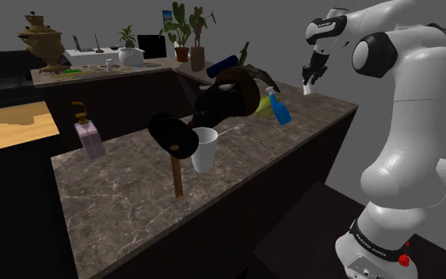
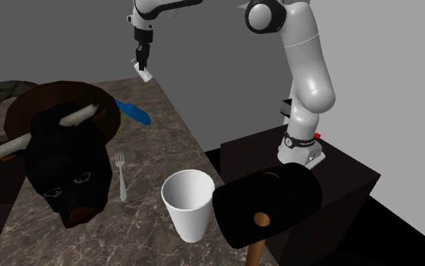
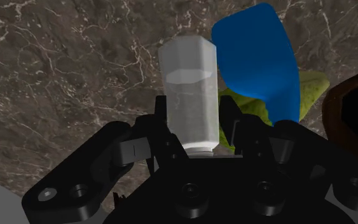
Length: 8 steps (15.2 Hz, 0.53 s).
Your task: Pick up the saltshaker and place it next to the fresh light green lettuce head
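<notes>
The saltshaker's (image 3: pixel 189 95) near end is hidden behind the gripper's (image 3: pixel 198 130) black body; the lettuce (image 3: pixel 309 89) shows only as slivers behind the blue bottle (image 3: pixel 260 57); the mallet's (image 2: pixel 267 204) handle runs off the second exterior view's bottom edge

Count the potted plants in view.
3, along the shoulder view's back counter: small plant in a white pot, tall leafy plant in a reddish pot, thin plant in a brown pot beside it. More may be hidden.

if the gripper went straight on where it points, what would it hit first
Probably the marbled counter, with the held saltshaker touching down first, close beside the blue bottle; depth is unclear.
</notes>
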Each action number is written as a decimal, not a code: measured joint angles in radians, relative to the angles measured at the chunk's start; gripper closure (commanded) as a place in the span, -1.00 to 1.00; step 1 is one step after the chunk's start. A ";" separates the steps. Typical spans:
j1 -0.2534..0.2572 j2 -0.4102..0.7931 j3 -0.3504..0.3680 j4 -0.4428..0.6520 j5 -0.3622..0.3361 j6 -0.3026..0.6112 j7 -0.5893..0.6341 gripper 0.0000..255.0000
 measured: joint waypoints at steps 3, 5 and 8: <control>0.000 0.002 0.001 -0.038 0.003 0.040 -0.007 1.00; 0.000 0.007 0.002 -0.057 0.005 0.063 -0.010 1.00; 0.005 0.004 0.003 -0.102 0.006 0.105 -0.011 1.00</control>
